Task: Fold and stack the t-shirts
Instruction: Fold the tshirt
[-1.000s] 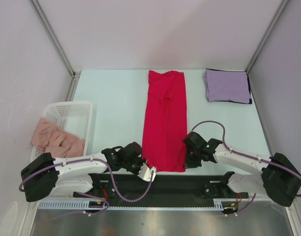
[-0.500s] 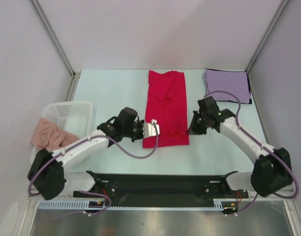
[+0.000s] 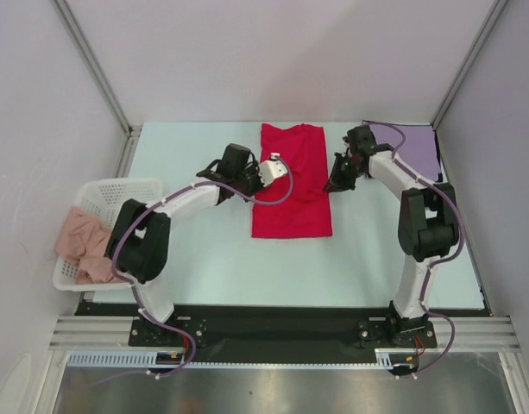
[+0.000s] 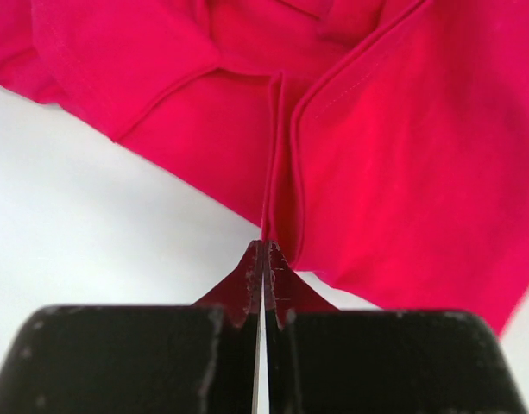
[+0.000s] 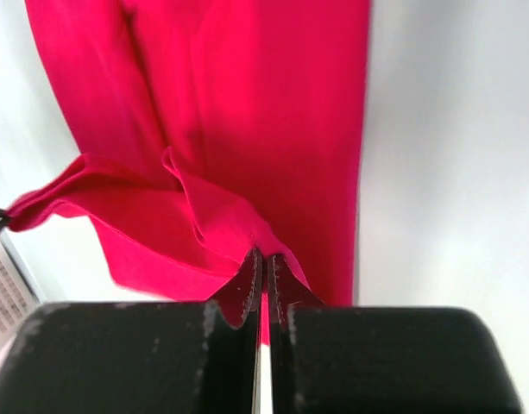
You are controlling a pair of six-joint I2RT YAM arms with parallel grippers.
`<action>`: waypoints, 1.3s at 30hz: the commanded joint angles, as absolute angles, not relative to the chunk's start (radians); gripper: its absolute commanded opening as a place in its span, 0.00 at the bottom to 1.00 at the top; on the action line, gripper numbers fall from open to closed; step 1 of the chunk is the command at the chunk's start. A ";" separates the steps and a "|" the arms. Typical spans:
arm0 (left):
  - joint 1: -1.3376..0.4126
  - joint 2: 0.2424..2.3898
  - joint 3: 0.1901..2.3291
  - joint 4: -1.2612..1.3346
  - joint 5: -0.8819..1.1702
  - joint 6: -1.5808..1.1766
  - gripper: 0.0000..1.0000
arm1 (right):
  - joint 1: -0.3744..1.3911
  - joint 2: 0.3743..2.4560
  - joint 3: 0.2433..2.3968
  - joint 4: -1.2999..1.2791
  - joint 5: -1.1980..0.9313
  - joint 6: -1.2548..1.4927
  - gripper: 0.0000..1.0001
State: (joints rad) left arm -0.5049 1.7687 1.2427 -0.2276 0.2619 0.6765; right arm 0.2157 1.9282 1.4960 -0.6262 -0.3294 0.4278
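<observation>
T-shirt (image 3: 290,216), crimson and half folded back, sits pinched in left gripper (image 4: 262,259) and right gripper (image 5: 262,267).

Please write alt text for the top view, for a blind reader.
The left gripper and right gripper, each shut on a red t-shirt, hold it folded mid-table. A folded lavender t-shirt lies far right; a basket with pink cloth, left.

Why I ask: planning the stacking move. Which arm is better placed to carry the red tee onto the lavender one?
Probably right: right fingers pinch the red tee on the side nearest the lavender tee; left fingers pinch its opposite edge.
</observation>
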 commanded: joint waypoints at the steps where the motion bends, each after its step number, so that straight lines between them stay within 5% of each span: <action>1: -0.499 1.851 1.351 -0.212 0.255 0.649 0.00 | 0.187 1.994 1.595 -0.630 -0.391 0.402 0.00; 9: -0.476 1.971 1.459 -0.207 0.216 0.646 0.00 | 0.133 2.124 1.644 -0.595 -0.462 0.417 0.00; 13: -0.474 1.999 1.479 -0.207 0.175 0.637 0.00 | 0.111 2.151 1.684 -0.604 -0.448 0.423 0.39; 16: -0.476 1.996 1.467 -0.166 0.129 0.626 0.00 | 0.095 2.106 1.686 -0.594 -0.387 0.417 0.47; 30: -0.472 2.057 1.529 -0.169 0.055 0.577 0.02 | 0.149 1.779 1.384 -0.445 -0.224 0.359 0.45; 32: -0.472 2.066 1.543 -0.173 0.048 0.565 0.19 | 0.170 1.796 1.376 -0.434 -0.225 0.368 0.44; 33: -0.472 2.068 1.557 -0.184 0.041 0.554 0.43 | 0.182 1.822 1.381 -0.443 -0.233 0.376 0.42; 34: -0.472 2.066 1.563 -0.190 0.034 0.551 0.50 | 0.187 1.836 1.385 -0.451 -0.259 0.383 0.41; 39: -0.476 1.939 1.507 -0.215 0.046 0.535 0.60 | 0.227 1.806 1.327 -0.482 -0.221 0.410 0.43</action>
State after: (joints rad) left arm -0.4797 2.0548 1.5169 -0.2050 0.0395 0.5648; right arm 0.2104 1.8282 1.3602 -0.4747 -0.2474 0.3927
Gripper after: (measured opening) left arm 0.595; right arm 0.421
